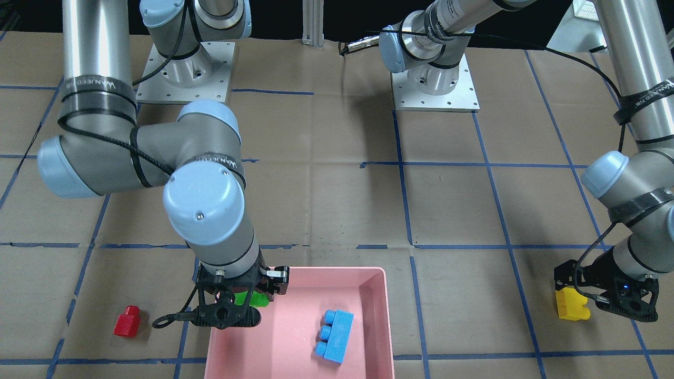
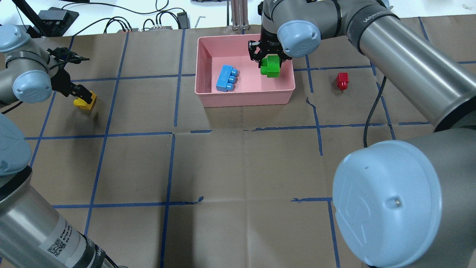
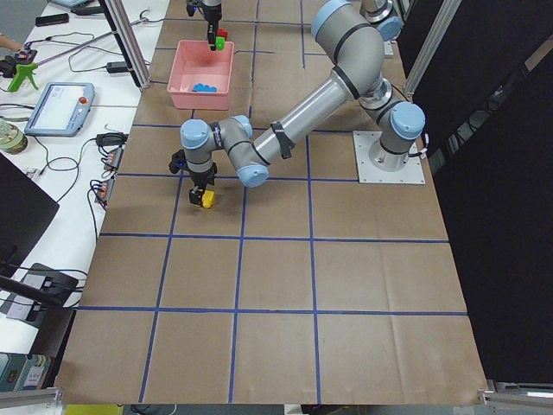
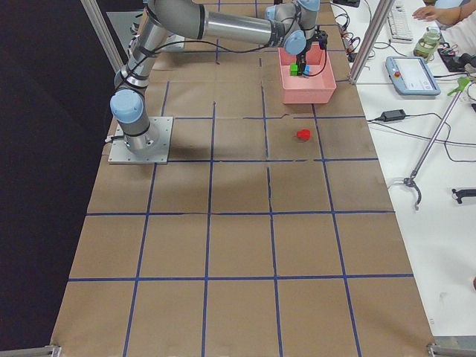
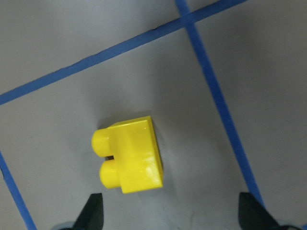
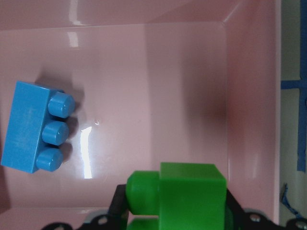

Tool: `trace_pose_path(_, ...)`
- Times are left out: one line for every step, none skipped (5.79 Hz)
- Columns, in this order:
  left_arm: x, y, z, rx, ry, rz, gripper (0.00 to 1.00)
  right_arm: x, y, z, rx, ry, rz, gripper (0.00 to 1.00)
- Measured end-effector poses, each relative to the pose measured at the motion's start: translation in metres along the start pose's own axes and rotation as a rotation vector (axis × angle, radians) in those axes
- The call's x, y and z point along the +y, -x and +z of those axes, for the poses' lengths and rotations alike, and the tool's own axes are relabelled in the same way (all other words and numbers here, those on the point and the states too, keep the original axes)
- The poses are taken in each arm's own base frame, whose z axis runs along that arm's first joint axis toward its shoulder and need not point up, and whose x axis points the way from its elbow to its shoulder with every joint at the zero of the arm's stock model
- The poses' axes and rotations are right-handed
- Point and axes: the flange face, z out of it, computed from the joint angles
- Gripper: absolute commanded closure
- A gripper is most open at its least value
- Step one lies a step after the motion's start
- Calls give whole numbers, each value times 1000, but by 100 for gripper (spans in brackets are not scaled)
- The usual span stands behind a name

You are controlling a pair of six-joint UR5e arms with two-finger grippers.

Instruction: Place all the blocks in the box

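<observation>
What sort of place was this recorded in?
Probably a robotics lab: two robot arms bolted to a paper-covered table with a blue tape grid, plus a teach pendant and cables on the side bench.

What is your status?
Left gripper open over yellow studded plastic brick. Right gripper shut on green studded brick over pink plastic tray. Blue plastic brick inside, not blocking.
</observation>
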Motion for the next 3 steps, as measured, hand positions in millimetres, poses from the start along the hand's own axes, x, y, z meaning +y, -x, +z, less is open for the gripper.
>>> trace_pose_path(0,1,9,3,2,-4,2,0,1,17,-5,21,1,5)
trace_pose_path(1,1,13,7,3,-4,7,1,5,25,-8,32,2,1)
trace_pose_path(1,1,16,11,6,-2,17,3,11,25,-11,30,-3,1)
